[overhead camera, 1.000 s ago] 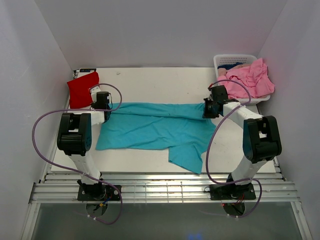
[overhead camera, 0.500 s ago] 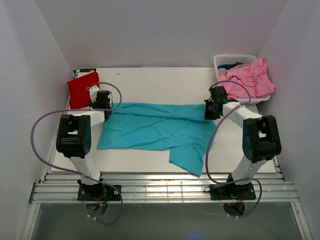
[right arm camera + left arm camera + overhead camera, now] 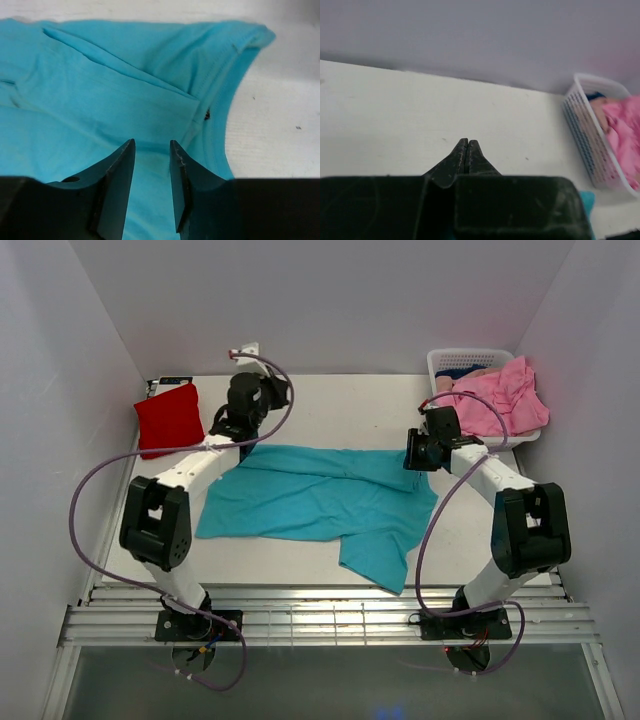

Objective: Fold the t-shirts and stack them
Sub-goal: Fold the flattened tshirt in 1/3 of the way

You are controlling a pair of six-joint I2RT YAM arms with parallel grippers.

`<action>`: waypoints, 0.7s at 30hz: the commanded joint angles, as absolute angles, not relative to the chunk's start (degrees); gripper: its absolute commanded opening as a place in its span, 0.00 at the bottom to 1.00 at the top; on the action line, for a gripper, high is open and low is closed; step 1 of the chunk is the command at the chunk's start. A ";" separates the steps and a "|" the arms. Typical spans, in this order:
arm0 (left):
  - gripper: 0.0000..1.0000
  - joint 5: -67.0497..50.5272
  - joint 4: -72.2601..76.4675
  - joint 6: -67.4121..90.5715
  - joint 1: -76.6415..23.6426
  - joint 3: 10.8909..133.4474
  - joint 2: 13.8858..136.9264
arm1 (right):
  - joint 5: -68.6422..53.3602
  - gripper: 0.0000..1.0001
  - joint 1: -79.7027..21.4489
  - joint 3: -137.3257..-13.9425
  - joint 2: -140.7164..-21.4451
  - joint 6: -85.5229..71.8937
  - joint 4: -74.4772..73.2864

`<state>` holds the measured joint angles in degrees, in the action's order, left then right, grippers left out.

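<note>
A teal t-shirt [image 3: 320, 500] lies half-folded on the white table [image 3: 340, 405], one part trailing toward the front. In the right wrist view the teal t-shirt [image 3: 100, 85] fills the frame below my right gripper [image 3: 152, 145], whose jaws stand apart with nothing between them. That right gripper [image 3: 414, 454] hovers over the shirt's right edge. My left gripper [image 3: 280, 392] is raised behind the shirt's back left corner. Its fingertips [image 3: 466, 143] are pressed together and empty, pointing over bare table. A folded red t-shirt [image 3: 168, 418] lies at the back left. Pink t-shirts [image 3: 502, 395] spill from the basket.
A white slotted basket [image 3: 470, 360] stands at the back right corner, and the basket [image 3: 585, 145] also shows at the right of the left wrist view. White walls close in the table on three sides. A metal rail runs along the near edge [image 3: 320, 625].
The left gripper has let go of the teal shirt's left edge, swung up and toward the back, and shut empty. The right gripper has opened and released the right edge.
</note>
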<state>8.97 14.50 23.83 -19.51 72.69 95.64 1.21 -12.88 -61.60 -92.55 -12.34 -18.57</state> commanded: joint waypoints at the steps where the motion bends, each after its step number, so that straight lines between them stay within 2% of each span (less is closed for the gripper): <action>1: 0.00 -8.42 13.97 25.74 -22.76 74.97 104.47 | -5.53 0.39 -13.18 -65.38 -94.65 -11.16 -12.83; 3: 0.00 -13.08 14.85 27.24 -23.38 76.29 107.04 | -8.77 0.35 -13.18 -67.41 -98.33 -11.16 -10.21; 10: 0.00 -21.79 16.70 29.26 -25.22 80.24 115.48 | -16.69 0.34 -13.27 -73.64 -108.97 -10.28 -3.87; 21: 0.00 -22.50 17.14 30.06 -29.26 78.93 116.72 | -19.34 0.38 -13.18 -76.29 -114.87 -9.32 -3.43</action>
